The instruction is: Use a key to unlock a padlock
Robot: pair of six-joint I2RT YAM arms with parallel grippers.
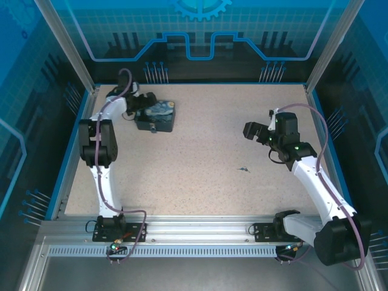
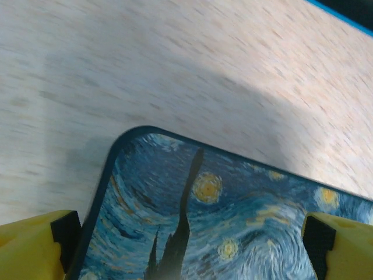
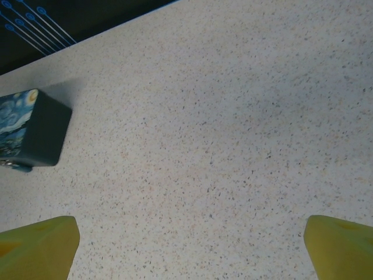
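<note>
The tiny grey key (image 1: 243, 169) lies flat on the speckled table, right of centre. The small bluish padlock (image 3: 16, 166) hangs at the front edge of the dark-blue night-sky box (image 1: 157, 115), also visible from above as the padlock (image 1: 153, 128). My left gripper (image 1: 138, 108) hovers over the box's far-left corner. It is open, with its yellow fingertips (image 2: 35, 248) spread either side of the painted lid (image 2: 221, 216), holding nothing. My right gripper (image 1: 253, 130) is open above bare table, behind and to the right of the key, its jaws wide apart over the surface (image 3: 189, 251).
Blue-edged walls (image 1: 194, 83) enclose the table at the back and sides. An aluminium rail (image 1: 200, 230) with both arm bases runs along the near edge. Open tabletop (image 1: 200, 151) lies between the box and the key.
</note>
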